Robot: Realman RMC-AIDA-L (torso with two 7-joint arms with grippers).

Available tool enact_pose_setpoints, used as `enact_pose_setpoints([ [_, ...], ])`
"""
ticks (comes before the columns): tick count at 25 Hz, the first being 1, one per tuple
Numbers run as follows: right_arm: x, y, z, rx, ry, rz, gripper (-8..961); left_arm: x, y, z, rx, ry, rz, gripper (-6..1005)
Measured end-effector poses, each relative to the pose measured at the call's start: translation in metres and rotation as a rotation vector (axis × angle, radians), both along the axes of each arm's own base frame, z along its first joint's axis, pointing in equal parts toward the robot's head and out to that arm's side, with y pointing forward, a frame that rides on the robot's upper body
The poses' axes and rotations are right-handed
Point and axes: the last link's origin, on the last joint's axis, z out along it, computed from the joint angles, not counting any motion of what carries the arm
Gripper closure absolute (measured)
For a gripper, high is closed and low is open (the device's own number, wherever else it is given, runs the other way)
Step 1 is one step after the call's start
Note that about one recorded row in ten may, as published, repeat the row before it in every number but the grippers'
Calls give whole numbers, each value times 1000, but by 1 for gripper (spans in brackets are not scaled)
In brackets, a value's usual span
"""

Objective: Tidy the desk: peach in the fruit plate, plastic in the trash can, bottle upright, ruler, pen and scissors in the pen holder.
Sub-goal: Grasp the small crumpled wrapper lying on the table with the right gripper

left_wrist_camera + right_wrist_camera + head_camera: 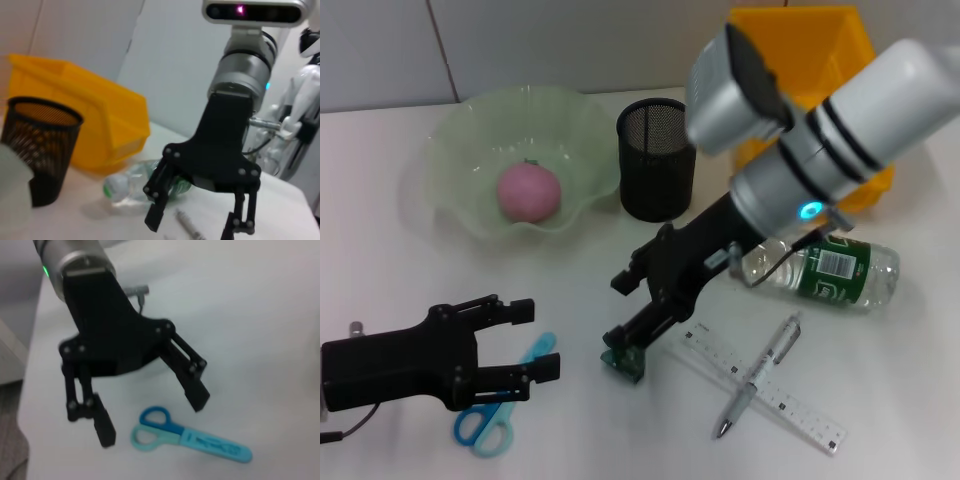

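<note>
Plastic, likely light and flimsy, lies by the wide-spread right tool; pinch its raised edge; left tool gapes near scissors.

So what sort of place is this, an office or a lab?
Probably a robot test lab staged as a desk: a white table with a pen holder, ruler and scissors, and another white robot standing behind.

right arm: white and silver cylinders, black bands, a small cyan light
right gripper: matte black, two jointed fingers with silver screws
left gripper: matte black, boxy body, two jointed fingers with flat pads
camera bar: silver housing, dark lens strip, a pink light
</note>
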Motion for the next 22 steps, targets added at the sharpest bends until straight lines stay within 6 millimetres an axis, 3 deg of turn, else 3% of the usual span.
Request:
enact_pose_setpoints([
  [4,7,0,-15,9,2,30,190,-3,0,0,4,13,17,124],
  [22,24,-9,-37,-3,-29,137,191,-2,3,1,1,13,25,124],
])
